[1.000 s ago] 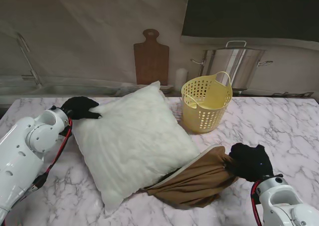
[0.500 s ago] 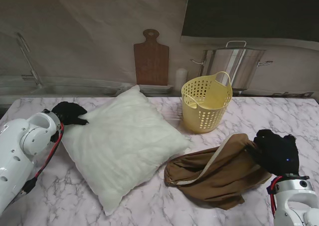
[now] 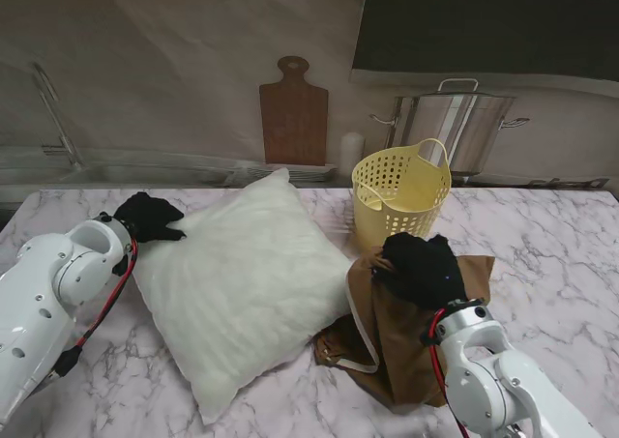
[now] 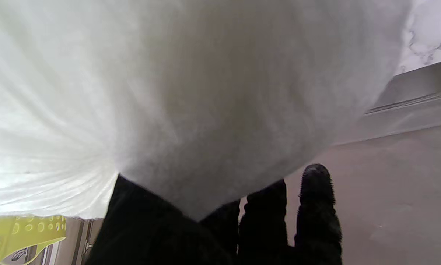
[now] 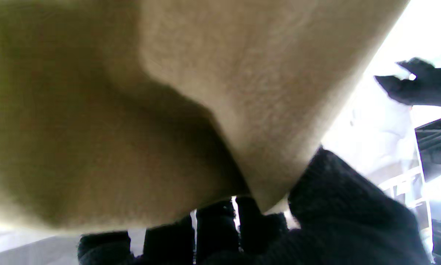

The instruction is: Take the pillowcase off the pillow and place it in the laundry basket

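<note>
Since half a second ago our right hand (image 3: 418, 269) has swung in from the far right toward the middle, carrying the brown pillowcase (image 3: 406, 336) with it, and the white pillow (image 3: 237, 288) has shifted slightly under our left hand (image 3: 147, 218). From the stand's view, the pillowcase is fully off the pillow and hangs bunched from our right hand's closed fingers, its lower folds resting on the marble bench (image 3: 561, 254) just beside the pillow's right edge and nearer to me than the yellow laundry basket (image 3: 398, 206). The basket stands upright, farther from me, with the pillowcase not yet inside. Our left hand clamps the pillow's left corner. Behind the bench we see a wooden cutting board (image 3: 293, 114) leaning on the wall and a steel stockpot (image 3: 455, 124) to the right of the basket. In the left wrist view, the pillow (image 4: 191, 95) fills nearly everything, its corner pinched between our black-gloved fingers (image 4: 318, 206), and a sliver of the basket (image 4: 21, 232) shows at the edge. In the right wrist view, the pillowcase (image 5: 132, 110) drapes close over the lens, gripped between the fingers (image 5: 213, 221) and thumb of our right hand, while our left hand (image 5: 423, 86) shows dark against the bright pillow beyond.
</note>
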You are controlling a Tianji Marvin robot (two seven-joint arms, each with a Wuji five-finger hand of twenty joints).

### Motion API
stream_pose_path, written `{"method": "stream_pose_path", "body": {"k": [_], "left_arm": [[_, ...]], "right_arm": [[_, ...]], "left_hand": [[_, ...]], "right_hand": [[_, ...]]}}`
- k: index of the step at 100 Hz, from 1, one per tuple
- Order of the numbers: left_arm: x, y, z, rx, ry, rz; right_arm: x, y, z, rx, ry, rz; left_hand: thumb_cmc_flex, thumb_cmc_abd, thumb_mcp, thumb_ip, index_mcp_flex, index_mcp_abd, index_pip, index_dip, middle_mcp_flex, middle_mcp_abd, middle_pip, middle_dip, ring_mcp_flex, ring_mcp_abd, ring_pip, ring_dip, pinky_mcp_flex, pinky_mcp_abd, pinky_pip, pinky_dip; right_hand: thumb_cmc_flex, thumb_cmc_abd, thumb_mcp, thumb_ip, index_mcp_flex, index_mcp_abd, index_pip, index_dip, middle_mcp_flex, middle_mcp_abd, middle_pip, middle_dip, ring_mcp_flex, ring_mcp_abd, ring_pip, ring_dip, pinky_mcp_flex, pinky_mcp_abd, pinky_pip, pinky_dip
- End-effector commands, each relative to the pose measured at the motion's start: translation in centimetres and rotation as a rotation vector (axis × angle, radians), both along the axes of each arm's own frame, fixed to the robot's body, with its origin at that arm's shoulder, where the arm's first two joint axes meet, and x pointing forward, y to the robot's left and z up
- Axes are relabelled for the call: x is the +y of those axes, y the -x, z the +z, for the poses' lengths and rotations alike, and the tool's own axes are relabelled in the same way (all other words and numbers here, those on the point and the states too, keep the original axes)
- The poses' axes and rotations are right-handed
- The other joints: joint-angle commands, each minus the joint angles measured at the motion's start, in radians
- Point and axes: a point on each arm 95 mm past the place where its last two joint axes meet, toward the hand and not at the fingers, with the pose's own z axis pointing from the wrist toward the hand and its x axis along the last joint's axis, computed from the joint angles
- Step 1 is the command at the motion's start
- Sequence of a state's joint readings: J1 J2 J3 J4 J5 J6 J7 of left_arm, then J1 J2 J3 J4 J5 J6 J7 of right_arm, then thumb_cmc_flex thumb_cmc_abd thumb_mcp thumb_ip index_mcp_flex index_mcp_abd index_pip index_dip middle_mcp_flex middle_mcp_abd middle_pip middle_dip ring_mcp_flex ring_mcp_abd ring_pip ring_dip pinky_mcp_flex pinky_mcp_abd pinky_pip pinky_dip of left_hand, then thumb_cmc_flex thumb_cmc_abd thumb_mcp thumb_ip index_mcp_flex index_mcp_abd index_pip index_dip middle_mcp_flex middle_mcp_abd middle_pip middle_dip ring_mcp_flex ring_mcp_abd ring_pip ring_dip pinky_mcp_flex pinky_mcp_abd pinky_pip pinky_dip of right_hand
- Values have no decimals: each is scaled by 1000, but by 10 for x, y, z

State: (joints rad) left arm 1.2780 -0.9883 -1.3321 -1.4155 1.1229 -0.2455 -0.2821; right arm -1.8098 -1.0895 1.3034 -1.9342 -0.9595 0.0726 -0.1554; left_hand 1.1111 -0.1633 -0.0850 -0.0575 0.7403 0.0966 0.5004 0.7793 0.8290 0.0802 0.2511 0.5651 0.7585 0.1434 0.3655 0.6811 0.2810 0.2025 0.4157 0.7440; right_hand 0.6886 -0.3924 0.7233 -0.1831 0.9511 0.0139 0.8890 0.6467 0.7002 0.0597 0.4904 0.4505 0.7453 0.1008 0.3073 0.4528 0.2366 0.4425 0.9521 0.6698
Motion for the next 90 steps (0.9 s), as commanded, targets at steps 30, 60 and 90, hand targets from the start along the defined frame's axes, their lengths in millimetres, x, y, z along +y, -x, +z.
{"method": "stream_pose_path", "body": {"k": [30,60,90], "left_arm": [[-8,-3,10,-13,0,1],[-4,-6,2,21,-29,36],[3,0,8,-42,7,71]], "right_arm": [[10,36,-48,239,108,75],[-18,55,-52,481,338,96],[-43,59,-33,336,448,-62]], "left_hand": [[111,33,78,51,-20,-103,18,18,-50,15,-2,-67,-19,28,-12,-23,-30,43,531,-8],[96,50,74,49,-25,-87,-17,-24,-72,22,-20,-106,-34,34,-24,-32,-37,44,519,-8],[-104,113,60,43,-205,-25,-310,-201,-364,84,-172,-278,-182,65,-129,-137,-104,43,388,-71]], "right_hand": [[34,55,-76,21,-147,-24,-54,-326,18,3,-39,-74,21,11,-30,-20,-4,-11,-18,-77],[-547,53,-228,63,-374,154,-724,-287,-183,154,-319,-292,-240,115,-231,-196,-175,-63,-291,-350],[-530,-15,-176,60,-563,96,-771,-300,-310,119,-376,-334,-290,94,-237,-239,-153,1,-248,-335]]}}
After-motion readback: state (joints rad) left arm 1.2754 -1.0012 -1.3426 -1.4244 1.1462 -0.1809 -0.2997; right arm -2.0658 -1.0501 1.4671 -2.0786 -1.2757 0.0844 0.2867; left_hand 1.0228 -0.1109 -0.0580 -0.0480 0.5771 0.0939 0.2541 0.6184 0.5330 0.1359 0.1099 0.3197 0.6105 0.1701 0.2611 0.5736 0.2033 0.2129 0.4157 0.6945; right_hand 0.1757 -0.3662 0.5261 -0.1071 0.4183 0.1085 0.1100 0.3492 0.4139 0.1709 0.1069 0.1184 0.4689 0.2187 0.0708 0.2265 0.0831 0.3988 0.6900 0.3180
